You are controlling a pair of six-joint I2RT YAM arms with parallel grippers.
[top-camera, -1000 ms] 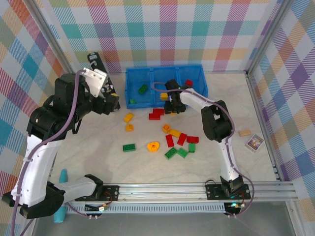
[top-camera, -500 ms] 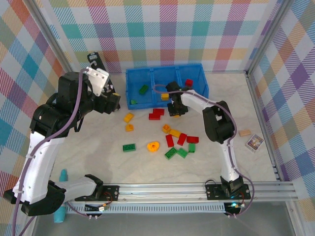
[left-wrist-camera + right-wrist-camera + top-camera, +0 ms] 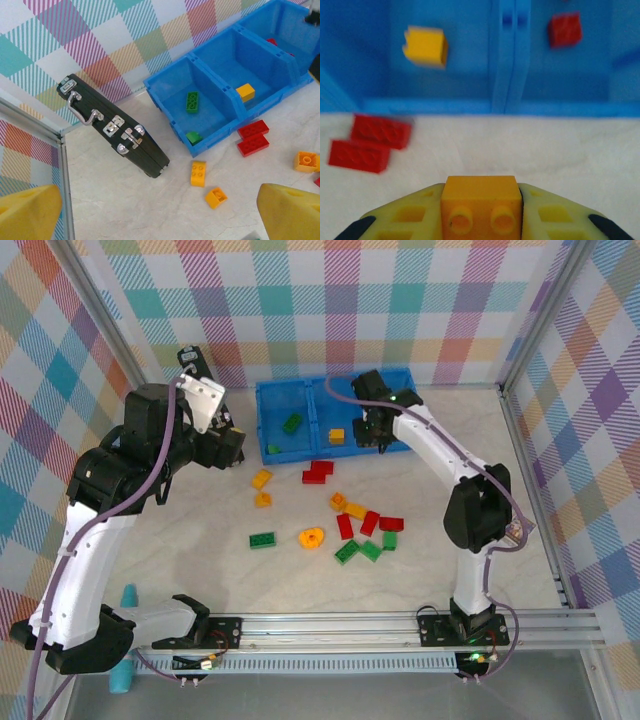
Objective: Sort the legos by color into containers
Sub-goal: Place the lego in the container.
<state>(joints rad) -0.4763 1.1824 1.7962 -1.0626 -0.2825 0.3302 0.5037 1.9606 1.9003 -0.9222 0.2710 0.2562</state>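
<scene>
My right gripper (image 3: pixel 376 430) is shut on a yellow-orange lego (image 3: pixel 481 207) and hangs just in front of the blue containers (image 3: pixel 300 453). The front wall of the containers (image 3: pixel 435 106) lies ahead of it. Inside sit a yellow brick (image 3: pixel 425 46) in the middle compartment, a red brick (image 3: pixel 565 29) in the right one and two green bricks (image 3: pixel 192 101) in the left one. My left gripper (image 3: pixel 160 215) is open and empty above the table to the left of the bin. Two yellow bricks (image 3: pixel 198 173) lie below it. Red, green and yellow legos (image 3: pixel 365 530) and an orange ring (image 3: pixel 312 537) lie scattered mid-table.
A black case with metal clasps (image 3: pixel 112 125) leans near the back-left corner, close to my left gripper. Two red bricks (image 3: pixel 318 472) lie just in front of the bin. A teal object (image 3: pixel 128 595) stands near the left base. Checkered walls and metal posts close in the table.
My right gripper has shut on the yellow-orange lego near the bin's front and carried it up and to the right. The left arm barely shifted.
</scene>
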